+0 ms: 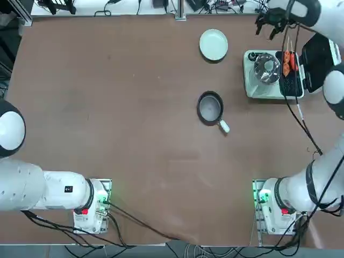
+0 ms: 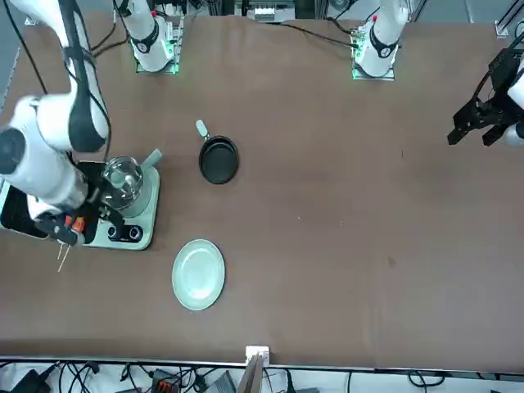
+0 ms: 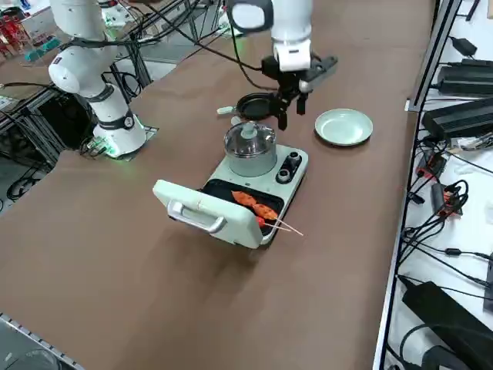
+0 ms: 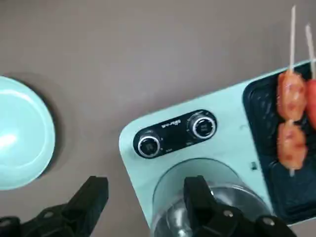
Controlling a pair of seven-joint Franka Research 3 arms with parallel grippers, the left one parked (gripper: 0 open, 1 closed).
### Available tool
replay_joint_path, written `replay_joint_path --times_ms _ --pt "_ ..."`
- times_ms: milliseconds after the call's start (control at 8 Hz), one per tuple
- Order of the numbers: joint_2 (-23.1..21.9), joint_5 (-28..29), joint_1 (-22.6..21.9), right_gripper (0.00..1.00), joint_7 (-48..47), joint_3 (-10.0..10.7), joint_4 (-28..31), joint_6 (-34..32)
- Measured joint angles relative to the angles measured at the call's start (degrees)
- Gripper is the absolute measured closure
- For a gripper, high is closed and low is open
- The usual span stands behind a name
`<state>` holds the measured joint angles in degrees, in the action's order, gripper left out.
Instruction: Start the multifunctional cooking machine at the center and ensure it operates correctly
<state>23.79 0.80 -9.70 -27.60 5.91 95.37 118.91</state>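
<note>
Wrist alone shows hand [image 4: 143,200] spread above cooking machine [image 4: 197,148] knobs [image 4: 149,144].

My right arm reaches far forward across the table, elbow raised, wrist bent so the hand points straight down. Right gripper [image 4: 145,200] hangs in the air, clear of any surface. Fingers [image 4: 91,197] spread apart, nothing held between them.
</note>
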Motion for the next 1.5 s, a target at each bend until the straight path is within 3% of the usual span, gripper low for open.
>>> replay_joint_path --times_ms 500,1500 --pt "8.35 0.00 -0.85 0.13 -6.99 0.08 -4.25 0.74" --pt "12.01 2.16 -0.37 0.26 -7.47 0.18 -4.72 3.72"
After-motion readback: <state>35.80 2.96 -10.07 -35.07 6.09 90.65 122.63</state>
